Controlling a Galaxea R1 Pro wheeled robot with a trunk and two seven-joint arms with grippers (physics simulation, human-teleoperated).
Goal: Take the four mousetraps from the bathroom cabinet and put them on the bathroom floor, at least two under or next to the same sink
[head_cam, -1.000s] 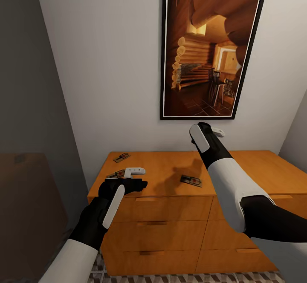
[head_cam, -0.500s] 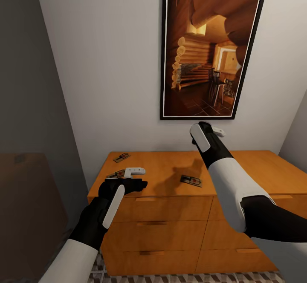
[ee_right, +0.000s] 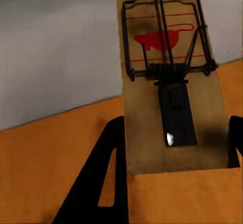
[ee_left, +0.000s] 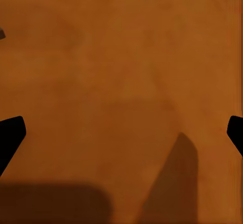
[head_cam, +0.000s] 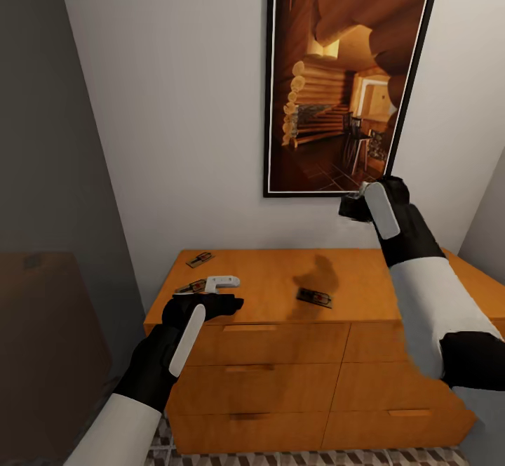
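Note:
The orange-brown cabinet point(head_cam: 280, 343) stands against the white wall, and three mousetraps lie on its top. One mousetrap point(head_cam: 200, 259) is at the back left. A second point(head_cam: 191, 287) is by the left front corner, and a third point(head_cam: 313, 297) is near the middle front. My left gripper point(head_cam: 226, 293) hovers open over the left front corner, close beside the second trap, with only bare wood between its fingers point(ee_left: 10, 133). High above the cabinet's right half, my right gripper point(head_cam: 354, 205) is shut on a fourth mousetrap point(ee_right: 172, 77). A strip of patterned bathroom floor point(head_cam: 280, 459) shows below.
A large framed picture point(head_cam: 344, 80) of a log interior hangs on the wall above the cabinet. A grey wall point(head_cam: 49, 136) closes in on the left, with a dim brown panel point(head_cam: 49, 340) low against it. Another wall corner stands at the far right.
My right arm has swung up and to the right and turned its wrist, carrying the mousetrap higher above the cabinet. The left arm and the three traps on the cabinet have not moved.

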